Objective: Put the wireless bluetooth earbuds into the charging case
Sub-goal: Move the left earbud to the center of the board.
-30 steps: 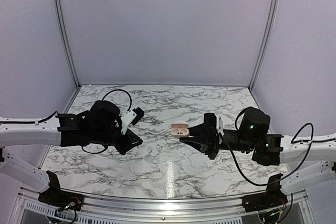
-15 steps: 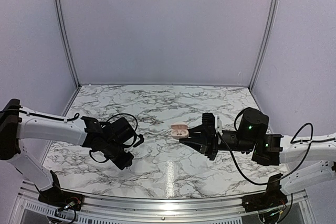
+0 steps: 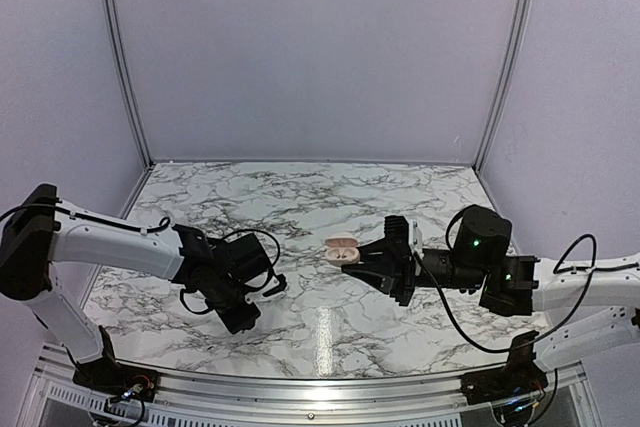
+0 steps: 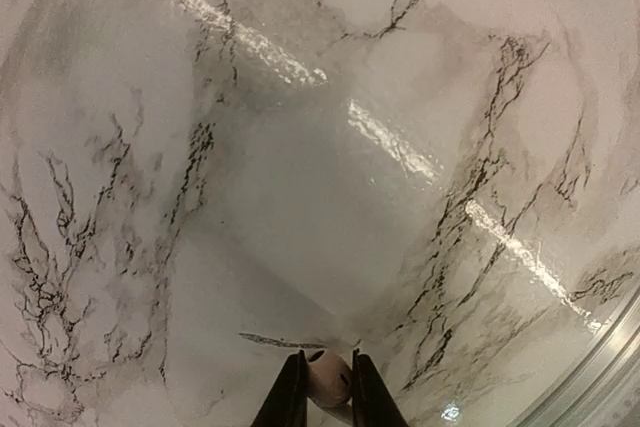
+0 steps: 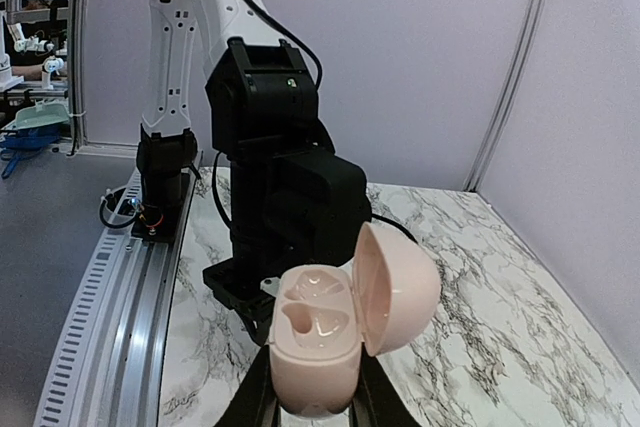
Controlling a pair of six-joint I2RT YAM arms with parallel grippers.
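Note:
The charging case is a pale pink pebble with its hinged lid swung open to the right, and both sockets show empty. My right gripper is shut on the case's lower body and holds it above the middle of the table, where the top view shows the case at the right gripper. One earbud, pale cream with small dark spots, is pinched between the dark fingers of my left gripper, just above the marble. From above, the left gripper hangs low at the near left.
A metal rail runs along the table's near edge and shows in the right wrist view as well. The left arm's black wrist stands close behind the case. Black cables loop by both arms. Pale walls enclose the table.
My left arm has swung down and toward the near left of the table, turning its gripper downward. The right arm with the case has hardly moved.

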